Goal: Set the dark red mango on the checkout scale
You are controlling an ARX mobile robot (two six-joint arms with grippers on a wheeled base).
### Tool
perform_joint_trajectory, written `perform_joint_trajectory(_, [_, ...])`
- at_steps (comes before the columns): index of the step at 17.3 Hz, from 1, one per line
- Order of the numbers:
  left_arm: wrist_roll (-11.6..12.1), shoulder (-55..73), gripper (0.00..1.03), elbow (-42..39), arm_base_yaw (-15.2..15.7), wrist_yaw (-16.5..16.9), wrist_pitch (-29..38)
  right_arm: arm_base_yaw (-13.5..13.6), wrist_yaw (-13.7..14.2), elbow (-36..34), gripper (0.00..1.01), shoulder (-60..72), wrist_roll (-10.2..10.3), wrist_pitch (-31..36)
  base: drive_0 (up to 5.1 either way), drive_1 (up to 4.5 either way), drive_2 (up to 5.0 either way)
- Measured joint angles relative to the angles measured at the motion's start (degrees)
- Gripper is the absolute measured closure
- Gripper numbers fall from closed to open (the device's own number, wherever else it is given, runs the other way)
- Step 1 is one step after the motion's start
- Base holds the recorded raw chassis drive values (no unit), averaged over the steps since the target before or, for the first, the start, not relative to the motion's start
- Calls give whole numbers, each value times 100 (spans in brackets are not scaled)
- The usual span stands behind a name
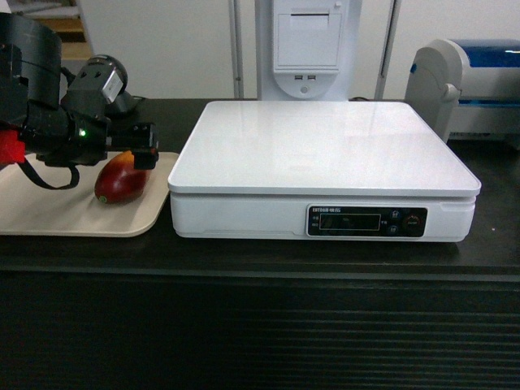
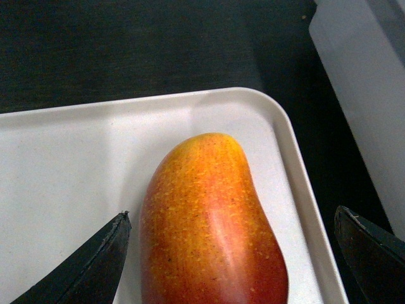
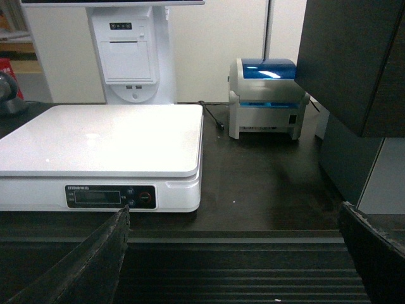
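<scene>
1. Left gripper (image 2: 231,253), a black two-fingered tool, is seen spread wide in the left wrist view, one dark fingertip (image 2: 95,266) at the lower left of the frame and the other at the lower right, with the fruit lying between them and touched by neither.
2. In the head view the left gripper (image 1: 145,154) is seen at the left of the frame, held over the top end of the fruit.
3. The glossy oval dark red mango (image 2: 212,234), yellow-orange at its far end, is found lying on the beige rounded-corner tray (image 2: 63,183), near the tray's right rim; in the head view the dark red mango (image 1: 120,179) sits at centre left.
4. The beige tray (image 1: 73,215) is placed just beside the left edge of the large flat white square-platform scale (image 1: 325,146), whose dark display panel with buttons (image 1: 366,221) is set on its front.
5. Both are carried by the black checkout counter (image 1: 260,260) with its dark ribbed front panel across the bottom of the frame.
6. The right gripper (image 3: 234,266) is shown spread in the right wrist view, its dark fingers at the lower corners, held before the ribbed panel with nothing between them.
7. A white and blue printer (image 3: 266,98) is seen on the counter to the right of the scale (image 3: 101,136).
</scene>
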Motion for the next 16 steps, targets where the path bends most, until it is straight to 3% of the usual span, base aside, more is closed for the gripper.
perform_joint_trajectory(14, [293, 839, 6, 844, 157, -59, -363, 0, 0, 0, 3, 0, 0, 0, 0, 0, 0])
perform_joint_trajectory(16, [321, 839, 27, 848, 157, -66, -363, 0, -2, 0, 3, 0, 0, 0, 0, 0, 0])
